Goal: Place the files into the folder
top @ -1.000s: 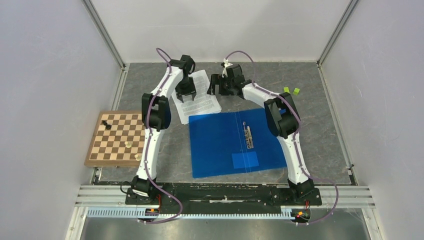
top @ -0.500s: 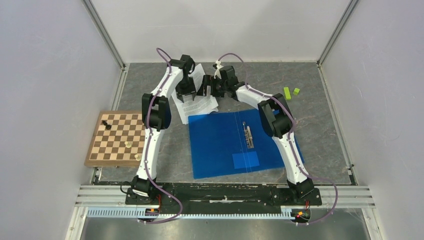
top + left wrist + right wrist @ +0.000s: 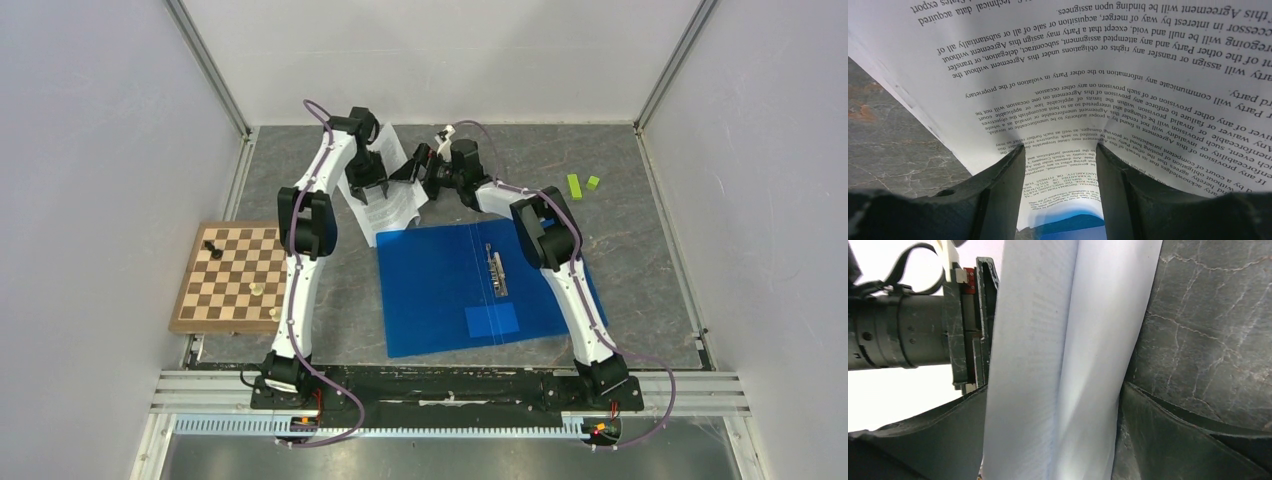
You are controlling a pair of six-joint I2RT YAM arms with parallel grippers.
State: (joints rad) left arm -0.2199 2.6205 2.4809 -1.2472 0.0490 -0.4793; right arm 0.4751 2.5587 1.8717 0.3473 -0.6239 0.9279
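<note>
Both arms meet at the far middle of the table (image 3: 640, 260), over the files (image 3: 392, 208). The sheets lie just beyond the far left corner of the open blue folder (image 3: 440, 295), long axis running far to near, so the carry looks short: toward the near right, onto the folder by its metal clip (image 3: 496, 270). The left tool (image 3: 368, 178) stands half-spread with both tips pressed down on the printed page, gripping nothing. The right tool (image 3: 416, 168) comes in from the right, and it is the nearer one to the lifted edge. The right wrist view shows what the overhead cannot: the bowed-up right edge of the stack stands between jaws at full spread, not pinched. The left wrist view shows the page humped between its tips and blue folder past the sheet's near edge.
</note>
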